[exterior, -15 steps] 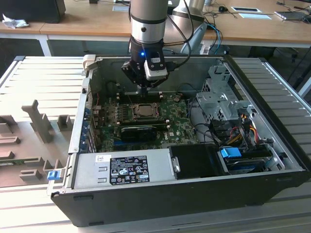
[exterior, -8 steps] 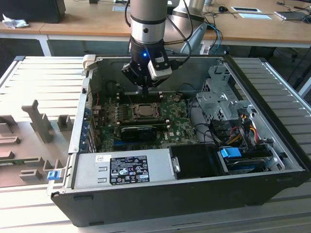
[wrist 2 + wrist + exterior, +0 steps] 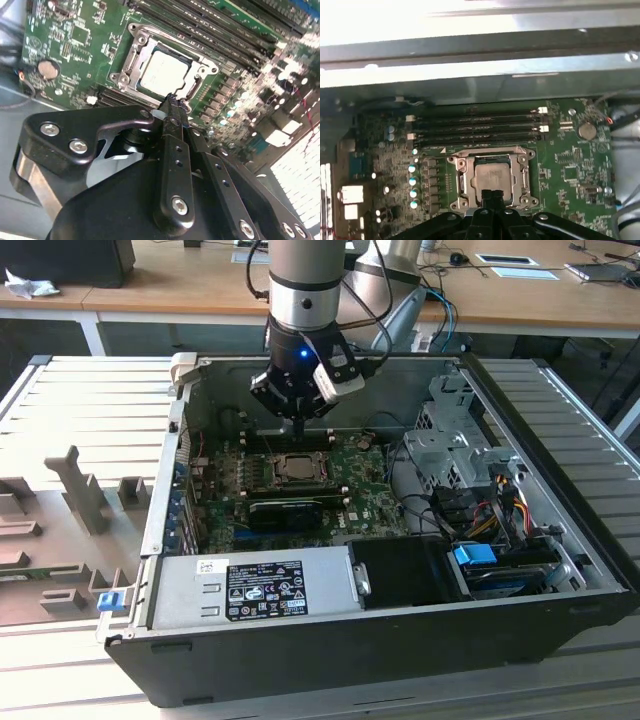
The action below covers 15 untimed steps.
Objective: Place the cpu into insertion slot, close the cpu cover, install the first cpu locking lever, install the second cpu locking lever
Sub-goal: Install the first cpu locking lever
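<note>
The cpu (image 3: 165, 70) lies flat in the insertion slot (image 3: 297, 467) on the green board, its silver-grey top facing up. The cpu cover (image 3: 131, 59) lies down around it as a silvery frame, and the chip (image 3: 492, 176) shows through its window. My gripper (image 3: 173, 101) hangs just above the socket's near edge, shut, with nothing between its fingertips. In the exterior view the gripper (image 3: 298, 426) stands over the back part of the board, a little above the socket. Whether the thin levers along the frame are latched I cannot tell.
Several long memory slots (image 3: 477, 127) run beside the socket. A long black card (image 3: 285, 510) stands in front of it. The power supply (image 3: 250, 587), the drive cage (image 3: 455, 445) with its cables and the case walls (image 3: 170, 480) hem in the board.
</note>
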Tool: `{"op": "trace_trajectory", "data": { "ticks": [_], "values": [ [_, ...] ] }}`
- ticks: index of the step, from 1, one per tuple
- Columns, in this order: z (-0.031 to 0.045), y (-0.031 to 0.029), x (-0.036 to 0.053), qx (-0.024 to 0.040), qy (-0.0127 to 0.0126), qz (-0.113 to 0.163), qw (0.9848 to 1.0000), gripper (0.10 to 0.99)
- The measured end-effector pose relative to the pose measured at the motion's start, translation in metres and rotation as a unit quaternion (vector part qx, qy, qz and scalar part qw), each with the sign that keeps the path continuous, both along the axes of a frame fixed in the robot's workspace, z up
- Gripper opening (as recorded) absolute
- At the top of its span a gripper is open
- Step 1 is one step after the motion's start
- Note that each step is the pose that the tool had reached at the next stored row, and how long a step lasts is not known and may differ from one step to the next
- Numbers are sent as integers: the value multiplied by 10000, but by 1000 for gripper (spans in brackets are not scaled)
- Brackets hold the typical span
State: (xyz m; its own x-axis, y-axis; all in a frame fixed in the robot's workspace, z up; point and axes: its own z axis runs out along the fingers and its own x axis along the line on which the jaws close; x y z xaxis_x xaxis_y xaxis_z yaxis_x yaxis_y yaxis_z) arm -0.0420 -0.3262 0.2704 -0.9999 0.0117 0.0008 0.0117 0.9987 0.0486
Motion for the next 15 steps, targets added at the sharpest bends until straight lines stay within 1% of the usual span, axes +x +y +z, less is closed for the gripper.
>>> {"op": "trace_trajectory", "data": {
  "ticks": [3,6,9,12,13,15],
  "values": [
    [-1,0,0,0,-1,275,9996,106],
    [-3,0,0,0,-3,544,9985,106],
    [-8,-1,-24,16,-12,613,9981,106],
    [-22,0,-174,80,-46,617,9981,106],
    [-28,0,-232,86,-57,619,9980,106],
    [-34,0,-310,91,-72,619,9980,106]
  ]
}}
